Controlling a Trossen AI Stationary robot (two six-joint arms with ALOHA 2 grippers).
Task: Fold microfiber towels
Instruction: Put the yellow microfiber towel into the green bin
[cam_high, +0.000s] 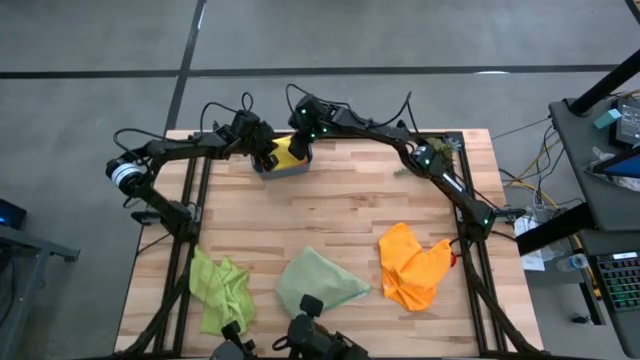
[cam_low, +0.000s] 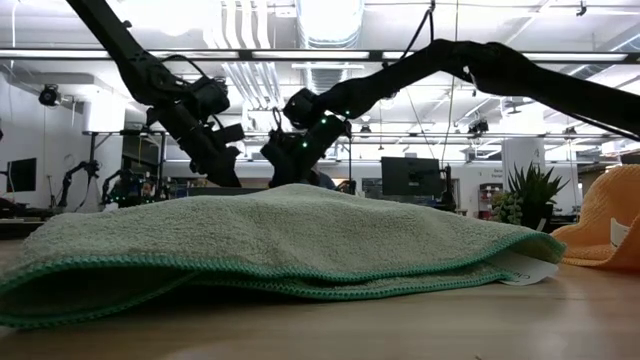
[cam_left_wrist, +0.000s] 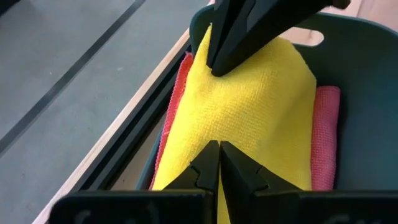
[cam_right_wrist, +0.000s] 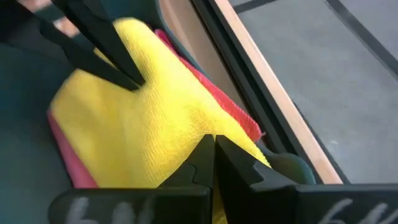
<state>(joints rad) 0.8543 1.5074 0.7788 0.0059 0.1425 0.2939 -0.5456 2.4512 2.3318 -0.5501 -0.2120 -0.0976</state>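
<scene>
Both hands meet over the teal bin (cam_high: 285, 170) at the far edge of the tabletop (cam_high: 340, 215). The left hand (cam_left_wrist: 219, 152) has its fingers pressed together, tips resting on the folded yellow towel (cam_left_wrist: 249, 118) directly beneath it; whether it pinches any cloth cannot be told. The right hand (cam_right_wrist: 213, 144) is likewise closed, its tips on the same yellow towel from the opposite side. The pink towel (cam_left_wrist: 326, 137) lies under the yellow one, showing along its edges. Well away from both hands, along the near side of the tabletop, lie the lime green towel (cam_high: 222, 288), the pale sage green towel (cam_high: 318, 283) and the orange towel (cam_high: 415, 265), all crumpled.
</scene>
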